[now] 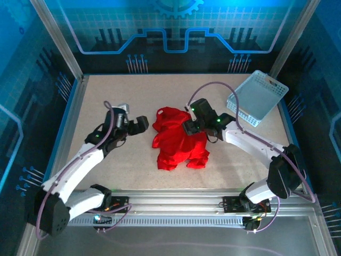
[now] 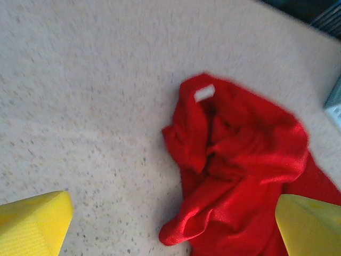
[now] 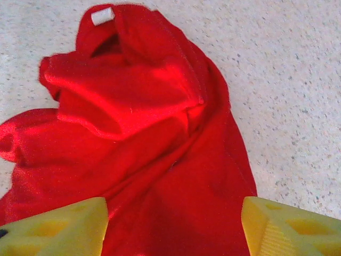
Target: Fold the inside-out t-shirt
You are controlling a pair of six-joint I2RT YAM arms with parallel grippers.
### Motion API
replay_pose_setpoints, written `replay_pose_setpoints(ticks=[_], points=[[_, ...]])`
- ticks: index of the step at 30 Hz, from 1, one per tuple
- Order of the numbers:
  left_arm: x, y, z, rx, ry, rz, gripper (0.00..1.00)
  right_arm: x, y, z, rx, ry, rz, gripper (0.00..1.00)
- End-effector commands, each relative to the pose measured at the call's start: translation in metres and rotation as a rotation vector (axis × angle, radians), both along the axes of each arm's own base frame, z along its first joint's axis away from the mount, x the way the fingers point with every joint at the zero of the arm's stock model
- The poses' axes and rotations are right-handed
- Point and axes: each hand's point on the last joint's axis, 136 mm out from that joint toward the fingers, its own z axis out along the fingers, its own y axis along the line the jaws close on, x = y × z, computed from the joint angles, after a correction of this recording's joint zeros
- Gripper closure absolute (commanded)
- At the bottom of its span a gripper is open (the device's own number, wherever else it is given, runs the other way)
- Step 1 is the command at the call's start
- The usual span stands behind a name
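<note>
T-shirt: We see the inside-out t-shirt [image 1: 180,141] lying as a crumpled, bright red heap near the middle of the speckled beige worktop [image 1: 106,90]. It is bunched into soft ridges, with no flat panel or clean fold anywhere.

Neck tag: A small white tag [image 3: 102,15] sits exposed on the heap's far end. That fits a shirt whose inner side faces out.

Right fingers: The yellow right fingers [image 3: 58,229] stand apart, one on each side of the red cloth beneath them. We see nothing pinched between them. From above, this arm reaches in over the heap's right side.

Left fingers: The yellow left fingers [image 2: 34,226] are spread wide and hold nothing. One is over bare worktop just left of the heap and the other is over its red edge.

Why so placed: We judge that the arms flank the heap so each can take one side and pull the cloth out flat before any fold.

Basket: A light blue mesh basket [image 1: 258,96] sits at the far right corner, well apart from the shirt. This leaves the middle free for spreading.

Progress: We judge the folding barely begun. The shirt must first be opened out.
</note>
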Motion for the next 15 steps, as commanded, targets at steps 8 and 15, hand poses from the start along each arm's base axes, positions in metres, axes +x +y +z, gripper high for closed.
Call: replay_pose_setpoints(ticks=[8, 15], points=[[0.007, -0.065, -0.044, 0.000, 0.139, -0.135, 0.05, 0.046, -0.019, 0.010, 0.135, 0.041, -0.153, 0.28], [0.011, -0.078, -0.081, 0.000, 0.226, -0.162, 0.15, 0.077, 0.007, -0.008, 0.209, 0.110, -0.138, 0.27]])
